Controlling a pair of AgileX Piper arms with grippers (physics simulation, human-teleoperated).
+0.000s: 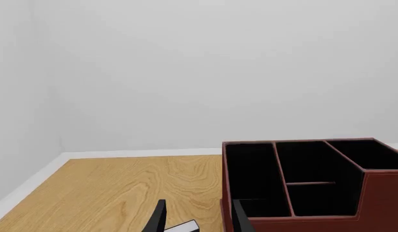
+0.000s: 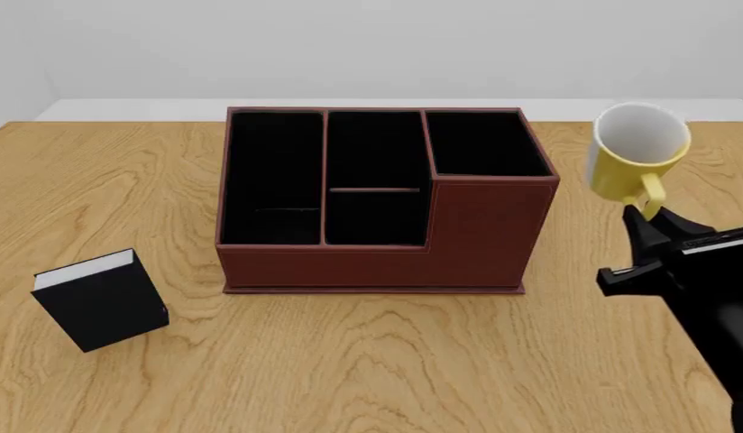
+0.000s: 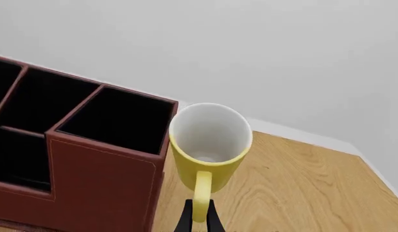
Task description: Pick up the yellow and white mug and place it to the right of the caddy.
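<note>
The yellow and white mug (image 2: 634,155) hangs in the air just right of the caddy (image 2: 384,234), tilted so its white inside faces the front camera. My right gripper (image 2: 647,219) is shut on the mug's yellow handle from below. In the right wrist view the mug (image 3: 208,145) sits above the closed fingers (image 3: 185,218), beside the caddy's taller corner section (image 3: 102,169). My left gripper (image 1: 199,220) is open, its two dark fingers wide apart in the air, well in front of the caddy. The left arm does not show in the front view.
A small black book (image 2: 104,300) with white pages stands upright on the wooden table (image 2: 347,361) to the front left of the caddy. A white strip (image 1: 183,226) shows low between the left fingers. A pale wall backs the table.
</note>
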